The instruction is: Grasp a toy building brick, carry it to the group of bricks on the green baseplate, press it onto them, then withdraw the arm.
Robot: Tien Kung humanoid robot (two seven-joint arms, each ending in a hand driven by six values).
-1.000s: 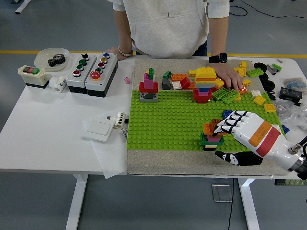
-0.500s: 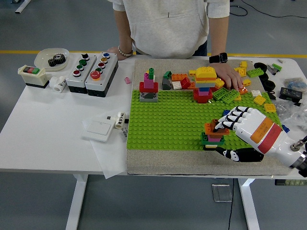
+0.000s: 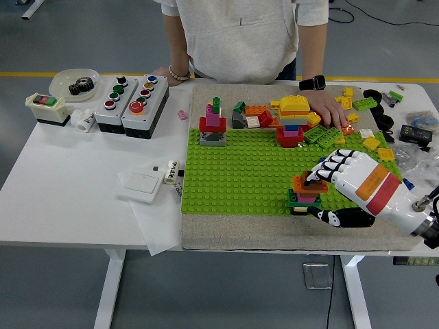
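On the white table (image 3: 75, 199) we see a green baseplate (image 3: 240, 171) lying on a beige mat. Near the middle of its front edge stands a small stack of bricks (image 3: 305, 195), an orange brick (image 3: 306, 183) on top. Our right hand (image 3: 346, 188) reaches in from the baseplate's right, fingers curled over that orange brick, thumb low beside the stack. Beyond the baseplate's far edge, a person's hand (image 3: 329, 110) rests on loose bricks beside a taller tower (image 3: 293, 120).

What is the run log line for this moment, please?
right hand: fingers on orange brick | brick stack: on green baseplate | phase: pressing
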